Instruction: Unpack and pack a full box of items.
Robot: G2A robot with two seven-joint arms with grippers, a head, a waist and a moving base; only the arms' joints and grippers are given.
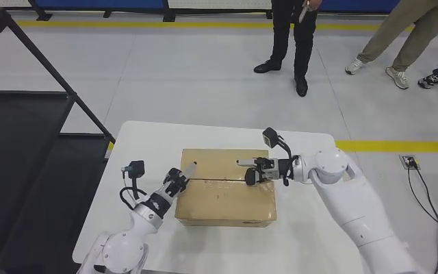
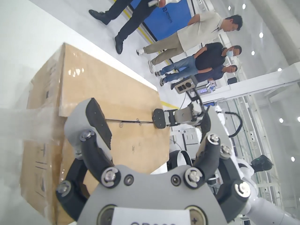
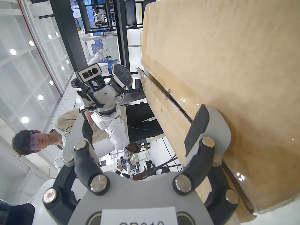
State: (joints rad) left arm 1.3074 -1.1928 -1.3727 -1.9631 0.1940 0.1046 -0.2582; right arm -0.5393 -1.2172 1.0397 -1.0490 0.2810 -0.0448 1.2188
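One cardboard box (image 1: 226,198) at the middle of the table (image 1: 137,147), flaps closed; unpacking apparently not begun. Left gripper (image 1: 183,175) and right gripper (image 1: 248,171) sit at opposite seam (image 1: 215,179) ends, fingers apart, empty.

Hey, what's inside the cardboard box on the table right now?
Nothing inside shows: the box is closed along its top seam. The open left gripper and right gripper are at the seam's ends. The contents are covered.
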